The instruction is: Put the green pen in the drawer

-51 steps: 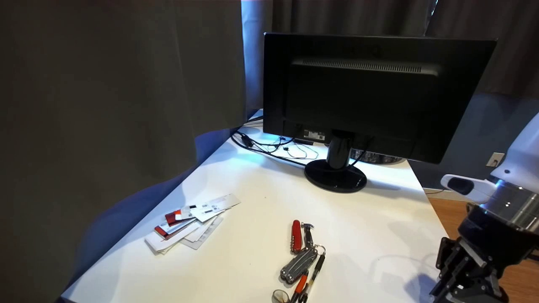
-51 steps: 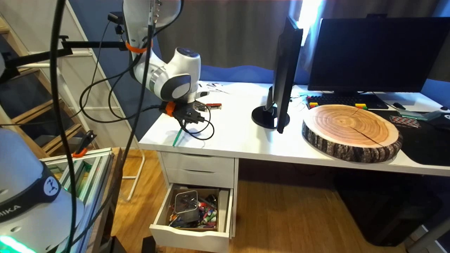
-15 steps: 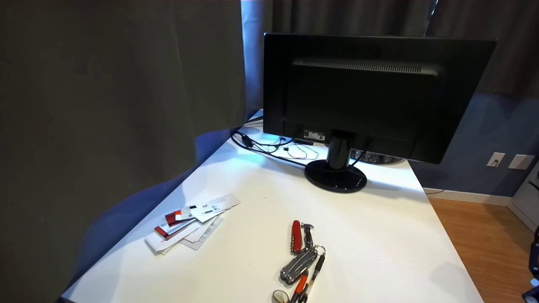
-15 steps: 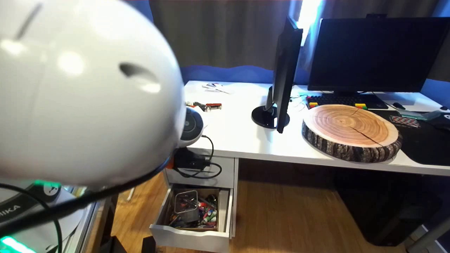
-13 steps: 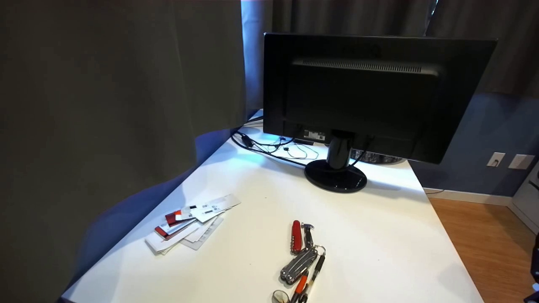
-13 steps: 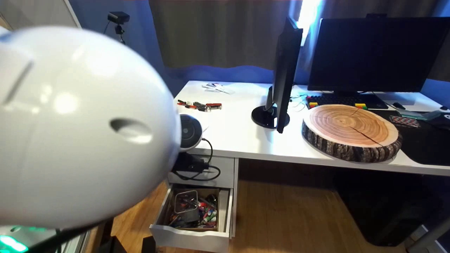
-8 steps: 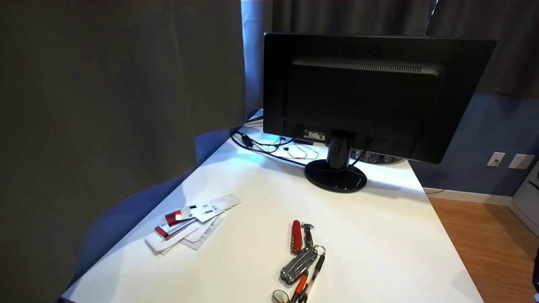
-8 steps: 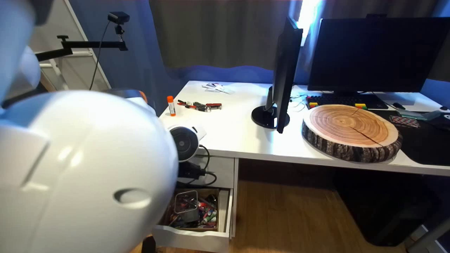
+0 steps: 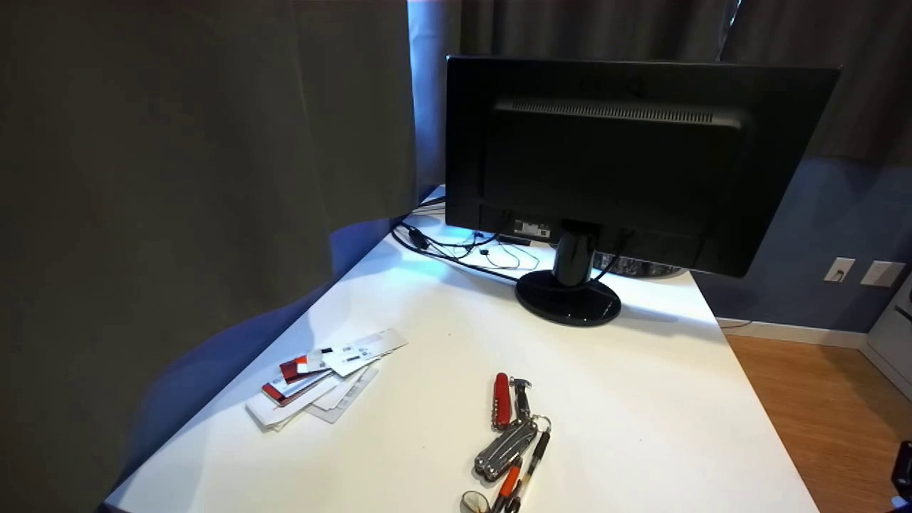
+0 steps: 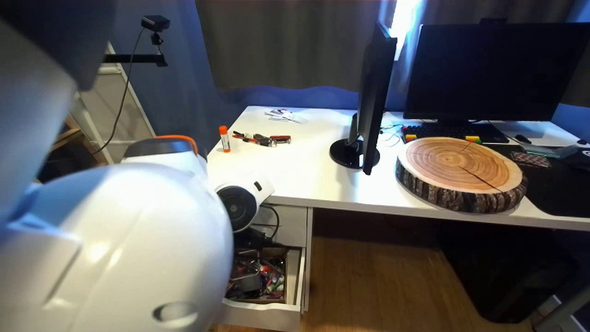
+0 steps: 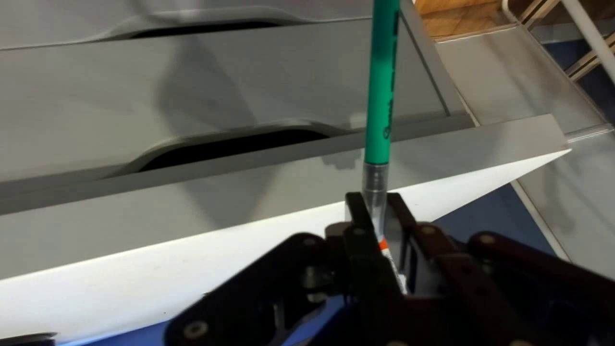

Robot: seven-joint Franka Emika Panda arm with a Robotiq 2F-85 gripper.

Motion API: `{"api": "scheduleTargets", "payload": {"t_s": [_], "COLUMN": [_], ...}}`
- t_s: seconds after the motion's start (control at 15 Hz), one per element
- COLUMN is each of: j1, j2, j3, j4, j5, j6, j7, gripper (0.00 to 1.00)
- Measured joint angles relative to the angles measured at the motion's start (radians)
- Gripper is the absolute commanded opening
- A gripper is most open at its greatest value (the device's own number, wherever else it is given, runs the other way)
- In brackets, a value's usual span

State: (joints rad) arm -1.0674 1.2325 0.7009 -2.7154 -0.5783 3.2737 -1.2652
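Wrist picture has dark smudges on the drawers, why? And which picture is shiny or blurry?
In the wrist view, they're shadows on the drawer fronts; the gripper is dark, slightly blurry, the green pen clearer; in an exterior view, the white arm has shiny glare spots and blurry edges.

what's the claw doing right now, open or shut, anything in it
Claw: closed, holding the green pen by its clear end.
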Motion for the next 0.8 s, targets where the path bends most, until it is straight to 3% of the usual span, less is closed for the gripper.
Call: {"api": "scheduleTargets", "payload": {"t_s": [0.8], "j1": [-0.021], "j2": [0.156], "j3": [-0.046], "j4": [0.126], "j5": [-0.001], "j6": [0.016], "j7": [-0.005], "gripper": [0.03]}}
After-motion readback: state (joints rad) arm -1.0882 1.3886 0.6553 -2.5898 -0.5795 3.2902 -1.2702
